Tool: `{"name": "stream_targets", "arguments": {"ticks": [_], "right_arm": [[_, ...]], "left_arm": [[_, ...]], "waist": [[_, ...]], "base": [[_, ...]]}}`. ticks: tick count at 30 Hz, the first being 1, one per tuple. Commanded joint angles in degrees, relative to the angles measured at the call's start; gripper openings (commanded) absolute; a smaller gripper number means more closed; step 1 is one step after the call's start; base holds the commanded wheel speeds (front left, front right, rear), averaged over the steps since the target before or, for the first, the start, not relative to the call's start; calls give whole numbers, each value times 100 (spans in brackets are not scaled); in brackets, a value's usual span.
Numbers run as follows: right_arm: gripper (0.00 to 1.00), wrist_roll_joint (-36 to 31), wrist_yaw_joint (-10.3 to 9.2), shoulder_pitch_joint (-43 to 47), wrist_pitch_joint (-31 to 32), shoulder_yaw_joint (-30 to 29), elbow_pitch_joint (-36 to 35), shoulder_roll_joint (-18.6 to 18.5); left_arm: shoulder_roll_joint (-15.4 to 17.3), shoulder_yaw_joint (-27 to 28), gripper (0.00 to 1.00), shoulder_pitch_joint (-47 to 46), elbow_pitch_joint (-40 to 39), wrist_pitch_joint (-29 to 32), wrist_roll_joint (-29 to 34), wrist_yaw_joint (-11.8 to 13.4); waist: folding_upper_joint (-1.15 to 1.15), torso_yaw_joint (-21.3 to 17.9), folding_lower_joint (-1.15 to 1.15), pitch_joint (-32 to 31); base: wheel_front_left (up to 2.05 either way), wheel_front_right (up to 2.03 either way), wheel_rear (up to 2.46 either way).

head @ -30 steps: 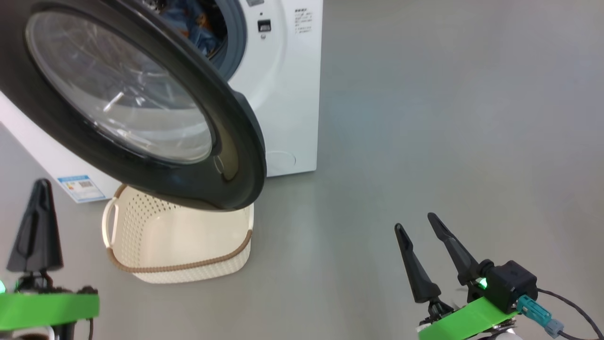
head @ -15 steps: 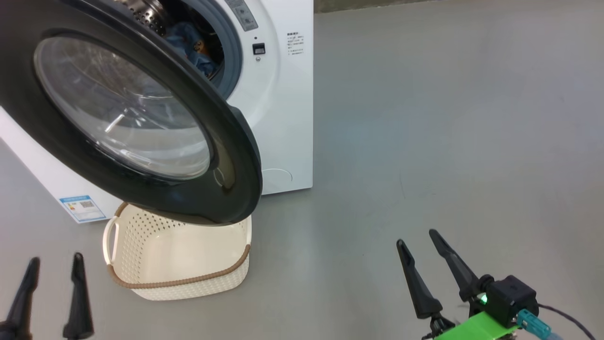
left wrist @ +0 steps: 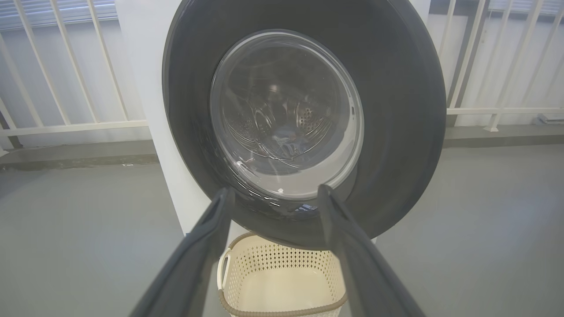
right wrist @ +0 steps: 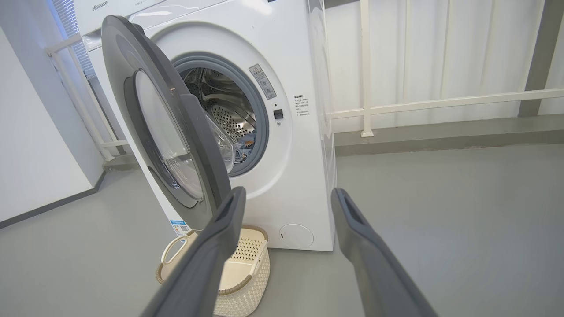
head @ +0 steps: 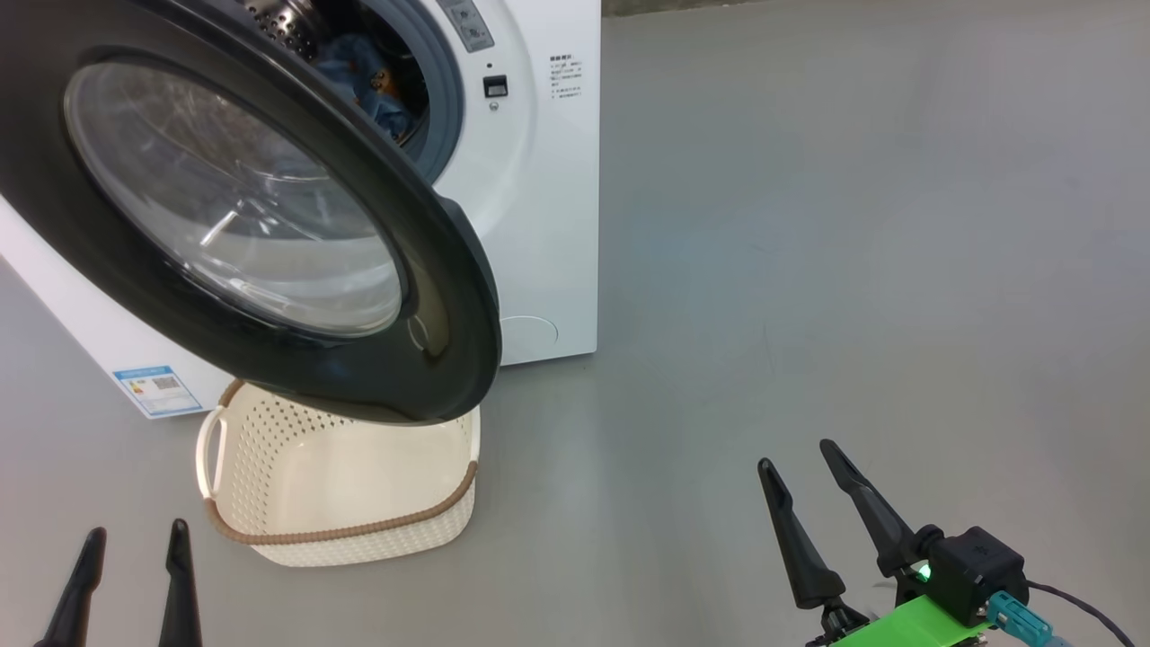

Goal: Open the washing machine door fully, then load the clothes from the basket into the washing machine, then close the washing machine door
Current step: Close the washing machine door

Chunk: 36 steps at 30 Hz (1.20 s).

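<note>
Glossy black-rimmed washing machine door (head: 431,296), round with bulging glass, stands open above the empty perforated cream basket (head: 359,539). Blue printed clothes (head: 364,76) lie in the steel drum (head: 274,20) of the white washing machine (head: 539,180). Left gripper (head: 137,532) and right gripper (head: 795,454) hover with jaws wide, empty. Loading looks finished; next, swing the door shut.

Ahead of the left gripper (head: 137,530), the washing machine door (head: 243,207) stands open over the basket (head: 359,550); blue clothes (head: 368,81) lie in the washing machine (head: 539,198).
</note>
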Motion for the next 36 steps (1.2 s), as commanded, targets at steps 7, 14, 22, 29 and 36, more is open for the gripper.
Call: {"name": "stream_targets", "arguments": {"ticks": [7,14,22,29,36], "right_arm": [[100,23,8,-60,-44,74,-177,29],[100,13,8,-51,-44,54,-181,29],[100,8,8,-68,-44,55,-175,29],[100,-16,8,-94,-44,-2,-164,29],[100,-19,8,-102,-44,-57,-180,29]], "left_arm": [[-22,308,100,-43,-151,-31,164,-26],[-83,354,100,-41,-132,-31,209,-74],[-137,437,100,-42,-169,-31,285,-104],[-184,527,100,-46,-161,-31,321,-92],[-235,618,100,-60,-191,-31,335,-81]], "waist": [[0,-17,0,16],[0,8,0,40],[0,37,0,61],[0,22,0,105],[0,-3,0,130]], "base": [[0,0,0],[0,0,0],[0,0,0],[0,0,0],[0,0,0]]}}
